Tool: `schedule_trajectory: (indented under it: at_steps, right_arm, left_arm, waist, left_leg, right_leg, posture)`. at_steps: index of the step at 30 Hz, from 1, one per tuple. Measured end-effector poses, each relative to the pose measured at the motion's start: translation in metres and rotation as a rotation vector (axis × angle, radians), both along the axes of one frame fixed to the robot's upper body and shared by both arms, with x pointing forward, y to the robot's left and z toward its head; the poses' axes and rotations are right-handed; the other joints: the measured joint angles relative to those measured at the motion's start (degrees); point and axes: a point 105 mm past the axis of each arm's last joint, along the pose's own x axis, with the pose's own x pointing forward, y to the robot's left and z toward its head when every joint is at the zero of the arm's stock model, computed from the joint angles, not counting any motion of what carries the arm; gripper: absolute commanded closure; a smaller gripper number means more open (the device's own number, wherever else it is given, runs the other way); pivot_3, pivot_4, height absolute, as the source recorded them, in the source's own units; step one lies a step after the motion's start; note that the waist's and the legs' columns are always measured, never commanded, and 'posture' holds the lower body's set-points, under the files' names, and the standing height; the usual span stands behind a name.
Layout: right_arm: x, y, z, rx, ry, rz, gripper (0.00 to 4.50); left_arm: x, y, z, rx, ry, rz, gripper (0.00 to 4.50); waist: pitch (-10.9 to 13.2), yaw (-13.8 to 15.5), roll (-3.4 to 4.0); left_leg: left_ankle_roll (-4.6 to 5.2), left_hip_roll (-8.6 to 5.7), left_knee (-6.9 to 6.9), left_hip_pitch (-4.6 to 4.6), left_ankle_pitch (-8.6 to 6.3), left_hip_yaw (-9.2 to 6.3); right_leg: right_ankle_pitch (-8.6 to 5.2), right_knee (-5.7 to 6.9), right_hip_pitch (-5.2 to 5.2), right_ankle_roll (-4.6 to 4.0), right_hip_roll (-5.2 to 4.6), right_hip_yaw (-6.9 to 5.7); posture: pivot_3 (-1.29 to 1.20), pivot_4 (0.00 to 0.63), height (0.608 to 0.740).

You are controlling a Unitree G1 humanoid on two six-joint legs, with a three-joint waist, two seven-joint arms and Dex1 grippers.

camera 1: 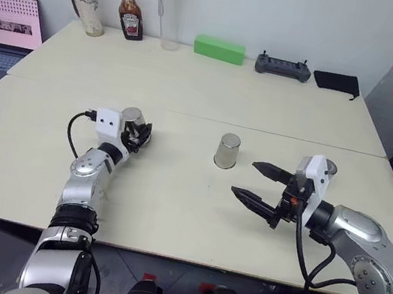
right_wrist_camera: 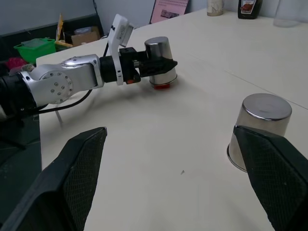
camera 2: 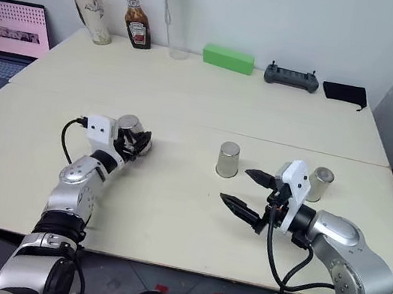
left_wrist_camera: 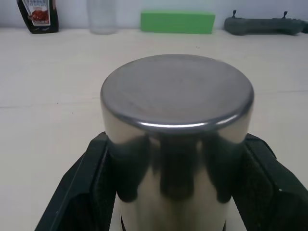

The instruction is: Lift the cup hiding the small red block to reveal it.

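Steel shines on 3 upturned cups spread across the pale table [camera 1: 191, 93]. The left gripper [camera 1: 136, 135] has its 2 black fingers [left_wrist_camera: 91, 178] pressed against both sides of the left cup [camera 1: 134, 117], so its jaws are closed on it. From the right wrist view this cup [right_wrist_camera: 160, 55] sits slightly raised, and a sliver of the red block [right_wrist_camera: 161, 86] shows under its rim, touching the table.

The middle cup [camera 1: 227, 151] stands mouth down near the table's centre, well apart from the left one. The right cup [camera 2: 319, 183] stands just behind the right gripper [camera 1: 260, 184], also mouth down. The right gripper hangs above the table with its jaws wide open and nothing between them, pointing toward the middle cup, which stands near it.

Along the far edge, from the robot's left, stand a beige tumbler [camera 1: 87, 3], a sauce bottle [camera 1: 130, 11] and a clear bottle [camera 1: 166, 6] with a green cap. Next come a green block [camera 1: 219, 49], a grey controller [camera 1: 282, 67] and a black pouch [camera 1: 336, 82]. A laptop [camera 1: 4, 29] with a pink screen sits on a lower surface beside the table's left end.
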Motion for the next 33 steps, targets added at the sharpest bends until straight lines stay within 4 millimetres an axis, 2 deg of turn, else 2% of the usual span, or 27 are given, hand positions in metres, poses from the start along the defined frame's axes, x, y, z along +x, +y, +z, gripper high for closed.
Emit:
schedule_trajectory:
  at_steps: [3,5,8,11,12,14,15,19,23,27,32,33]
  right_arm:
    - [0.000,0.000,0.000,0.001,-0.001,0.001,0.00]
    - [0.000,0.001,0.000,0.005,0.001,0.002,0.00]
    - [-0.001,0.004,-0.002,0.009,0.008,0.014,0.00]
    - [-0.002,0.008,-0.004,0.007,0.018,0.030,0.00]
    - [-0.002,0.008,-0.005,0.006,0.020,0.031,0.00]
    - [-0.002,0.010,-0.004,0.011,0.017,0.036,0.00]
    - [-0.002,0.010,-0.003,0.013,0.013,0.036,0.00]
    - [-0.002,0.010,-0.003,0.014,0.015,0.031,0.00]
    - [-0.002,0.009,-0.005,0.015,0.021,0.027,0.00]
    - [-0.004,0.008,-0.008,0.016,0.031,0.022,0.00]
    - [-0.004,0.005,-0.011,0.014,0.041,0.011,0.00]
    - [-0.004,0.005,-0.010,0.015,0.038,0.014,0.00]
  left_arm:
    - [-0.003,0.023,0.026,0.025,-0.050,0.071,1.69]
    - [-0.006,0.041,0.030,0.038,-0.050,0.132,1.69]
    - [-0.005,0.057,0.011,0.031,0.021,0.195,1.69]
    - [-0.005,0.063,-0.020,0.000,0.114,0.217,1.69]
    - [-0.004,0.062,-0.025,-0.018,0.120,0.219,1.69]
    - [0.001,0.061,-0.024,-0.042,0.109,0.213,0.99]
    - [0.003,0.060,-0.025,-0.045,0.106,0.208,0.90]
    - [0.001,0.063,-0.037,-0.049,0.136,0.203,0.01]
    - [-0.001,0.066,-0.036,-0.034,0.136,0.178,0.01]
    - [-0.014,0.075,-0.027,0.016,0.135,0.145,0.01]
    - [-0.065,0.096,-0.031,0.107,0.295,0.075,0.01]
    - [-0.076,0.102,-0.031,0.120,0.341,0.065,0.01]
  waist:
    - [0.00,-0.34,0.00]
    - [0.00,-0.50,0.00]
    - [0.00,-0.71,0.00]
    - [0.00,-0.68,-0.01]
    - [0.00,-0.62,-0.01]
    - [-0.01,-0.34,-0.04]
    - [-0.01,-0.35,-0.04]
    - [-0.02,-0.57,-0.04]
    - [-0.02,-0.90,-0.04]
    - [-0.02,-1.28,-0.04]
    - [-0.01,-1.81,-0.03]
    - [-0.01,-1.74,-0.03]
  left_leg:
    - [0.00,0.03,-0.02,0.03,0.00,-0.01]
    - [0.00,0.02,-0.03,0.04,0.00,-0.01]
    - [0.00,-0.03,-0.01,0.09,0.00,0.00]
    - [0.00,-0.06,0.02,0.02,0.00,-0.01]
    - [0.00,-0.07,0.03,0.01,0.00,-0.01]
    - [0.00,-0.08,0.03,0.01,0.00,-0.03]
    - [0.00,-0.07,0.03,0.02,0.00,-0.01]
    - [0.00,-0.06,0.00,-0.01,0.00,0.01]
    - [0.00,-0.03,0.00,-0.02,0.00,-0.03]
    - [0.00,0.04,-0.03,0.02,0.00,0.01]
    - [-0.01,0.11,-0.09,0.05,0.00,-0.04]
    - [-0.01,0.13,-0.09,0.05,0.00,-0.06]
  right_leg:
    - [0.00,0.01,0.00,0.00,0.00,-0.01]
    - [-0.02,0.01,0.01,0.02,0.00,-0.01]
    - [-0.03,0.02,0.06,0.05,-0.02,-0.02]
    - [-0.02,0.00,0.05,0.07,-0.03,-0.05]
    - [-0.01,-0.01,0.04,0.08,-0.04,-0.06]
    - [0.00,-0.01,0.05,0.06,-0.07,-0.09]
    - [-0.01,0.00,0.05,0.06,-0.06,-0.08]
    - [0.02,-0.02,0.01,0.02,-0.06,-0.07]
    - [0.12,-0.01,0.00,-0.16,-0.07,-0.08]
    - [0.12,0.00,-0.01,-0.16,-0.07,-0.03]
    - [0.11,0.06,-0.06,-0.19,-0.08,-0.07]
    - [-0.03,0.05,-0.05,0.04,-0.07,-0.09]
  posture:
    - [0.00,0.150,0.740]
    - [0.00,0.150,0.740]
    - [0.00,0.150,0.740]
    - [0.00,0.150,0.740]
    - [0.00,0.150,0.740]
    - [0.00,0.150,0.740]
    - [0.00,0.150,0.740]
    - [0.00,0.150,0.740]
    - [0.00,0.150,0.740]
    - [0.00,0.150,0.740]
    - [0.00,0.150,0.740]
    - [0.00,0.150,0.740]
